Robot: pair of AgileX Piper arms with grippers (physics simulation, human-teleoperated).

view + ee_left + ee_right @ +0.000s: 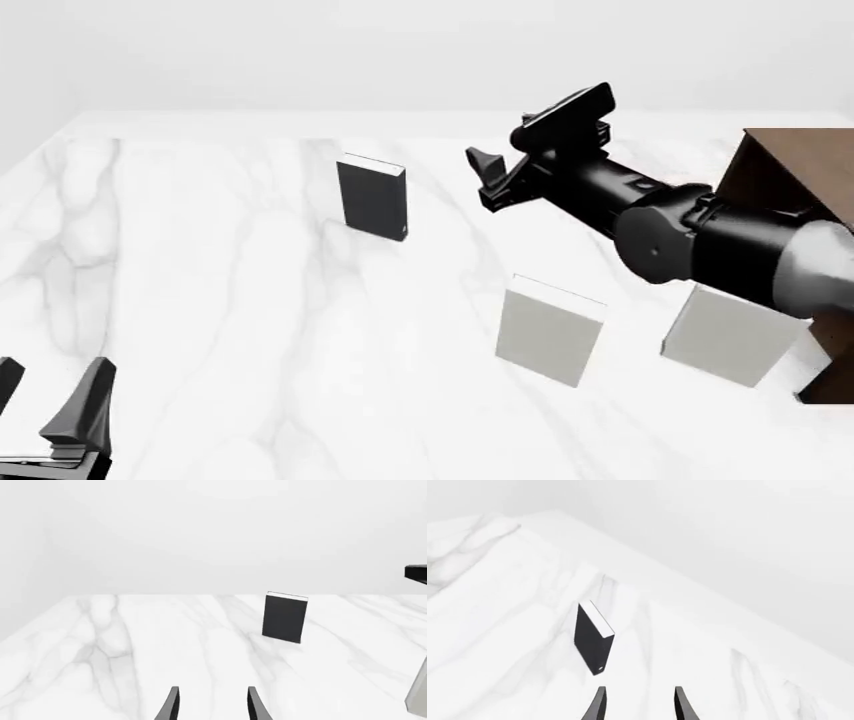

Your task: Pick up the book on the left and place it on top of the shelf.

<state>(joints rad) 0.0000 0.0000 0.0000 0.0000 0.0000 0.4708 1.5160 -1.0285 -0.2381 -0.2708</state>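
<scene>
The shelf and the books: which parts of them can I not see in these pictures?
- The shelf: the front view's right edge cuts it, and the right arm covers part of it, so its inner board stays unseen.
- The right pale book: the same arm overlaps its upper part.
- The dark book: its cover shows no title in any view.
- The left gripper: cut off at the front view's lower corner.

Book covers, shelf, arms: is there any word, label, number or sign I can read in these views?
None.
Black book: plain dark cover, no title.
Two pale books: blank faces.
Shelf: bare brown wood.
Right gripper and left gripper: no markings legible.
</scene>
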